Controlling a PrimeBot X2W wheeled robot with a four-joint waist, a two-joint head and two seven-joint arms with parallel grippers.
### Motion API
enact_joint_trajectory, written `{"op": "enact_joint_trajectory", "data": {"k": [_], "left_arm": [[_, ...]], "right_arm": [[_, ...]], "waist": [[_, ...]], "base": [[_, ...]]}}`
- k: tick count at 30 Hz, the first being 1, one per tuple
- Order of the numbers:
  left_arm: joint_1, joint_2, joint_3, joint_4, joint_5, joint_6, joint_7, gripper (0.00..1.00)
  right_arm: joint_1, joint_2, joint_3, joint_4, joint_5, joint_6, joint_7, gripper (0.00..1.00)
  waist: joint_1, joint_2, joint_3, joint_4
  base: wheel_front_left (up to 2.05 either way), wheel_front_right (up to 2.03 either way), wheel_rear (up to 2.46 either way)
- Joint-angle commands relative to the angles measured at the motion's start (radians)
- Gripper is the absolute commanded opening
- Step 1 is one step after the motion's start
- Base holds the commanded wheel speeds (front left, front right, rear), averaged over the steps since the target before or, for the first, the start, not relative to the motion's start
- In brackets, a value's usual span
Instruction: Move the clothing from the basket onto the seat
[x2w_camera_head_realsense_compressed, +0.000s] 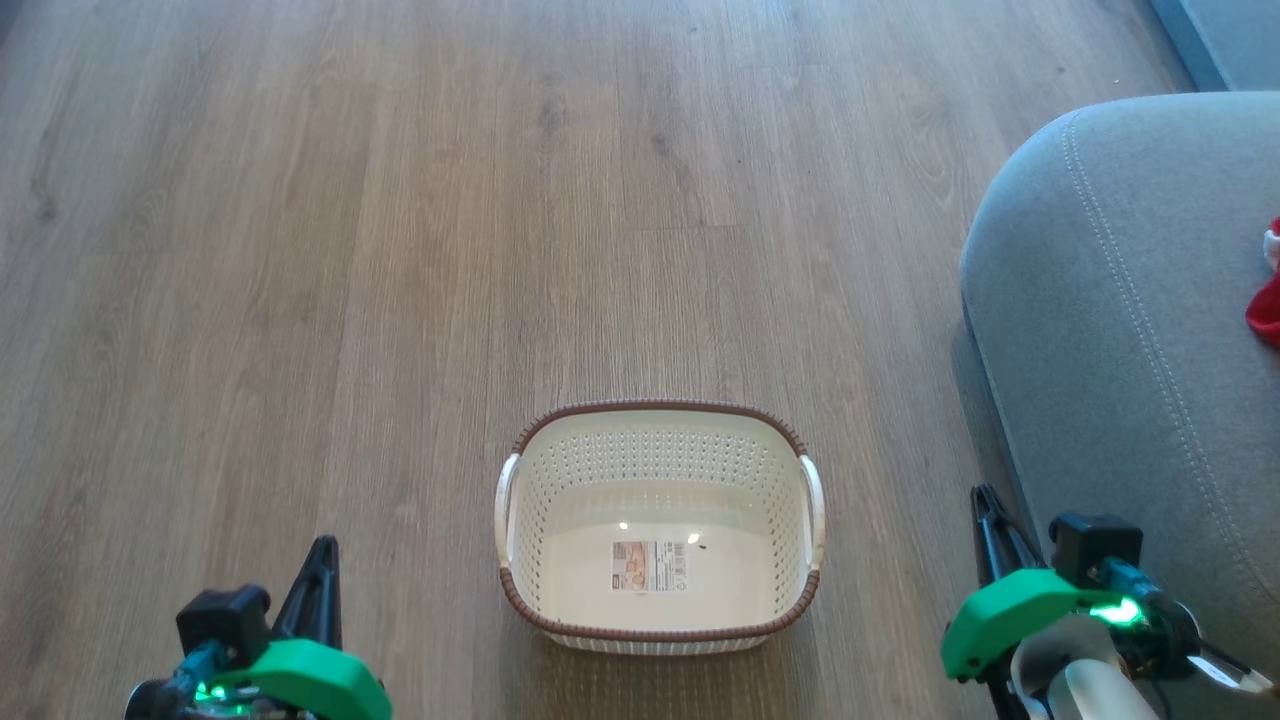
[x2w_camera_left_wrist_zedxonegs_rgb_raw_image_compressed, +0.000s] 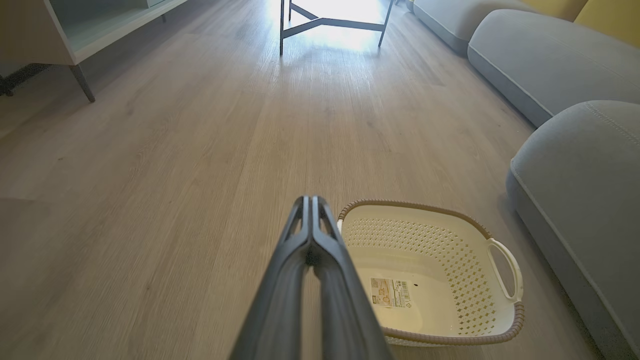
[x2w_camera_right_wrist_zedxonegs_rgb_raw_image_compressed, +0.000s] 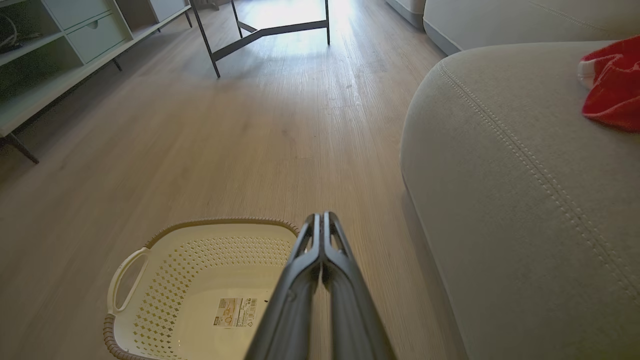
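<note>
The basket (x2w_camera_head_realsense_compressed: 660, 460) stands upright on the wooden floor (x2w_camera_head_realsense_compressed: 400, 250), straight ahead between the two arms, with nothing lying inside it. Its cream perforated walls, brown braided rim and two white side handles are all plain to see. On its bottom sits a rectangular label (x2w_camera_head_realsense_compressed: 649, 566) with a pale tan picture at the left and a barcode and small symbols at the right. The print on it is too small to read.

The clothing (x2w_camera_right_wrist_zedxonegs_rgb_raw_image_compressed: 612, 85) lies on top of the seat (x2w_camera_head_realsense_compressed: 1130, 330), near its far right side and well apart from the basket. It is a bright red bunch with a white trim (x2w_camera_right_wrist_zedxonegs_rgb_raw_image_compressed: 585, 70) at one edge. The grey seat stands just to the right of the basket, a line of pale stitching running along its rounded corner.

The left claw (x2w_camera_head_realsense_compressed: 325, 548) hangs low at the basket's left, its two dark fingers pressed together and holding nothing. The right claw (x2w_camera_head_realsense_compressed: 985, 500) sits between the basket and the seat, fingers likewise pressed tight and empty.
</note>
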Motion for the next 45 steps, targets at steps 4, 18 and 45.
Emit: {"op": "enact_joint_trajectory", "data": {"k": [4, 18, 45], "left_arm": [[-0.046, 0.001, 0.011, -0.034, -0.063, 0.000, 0.018, 0.00], [-0.053, 0.001, 0.018, -0.052, -0.228, -0.001, 0.054, 0.00], [-0.075, 0.002, 0.038, -0.078, -0.532, -0.003, 0.130, 0.00]], "right_arm": [[-0.040, 0.000, -0.012, -0.040, 0.063, 0.000, 0.013, 0.00], [-0.036, -0.001, -0.034, -0.062, 0.218, 0.001, 0.052, 0.00], [-0.030, -0.001, -0.075, -0.103, 0.506, 0.003, 0.126, 0.00]], "waist": [[0.0000, 0.0000, -0.001, 0.000], [0.0000, 0.0000, -0.004, 0.001], [0.0000, 0.0000, -0.009, 0.003]], "base": [[0.00, 0.00, 0.00], [0.00, 0.00, 0.00], [0.00, 0.00, 0.00]]}}
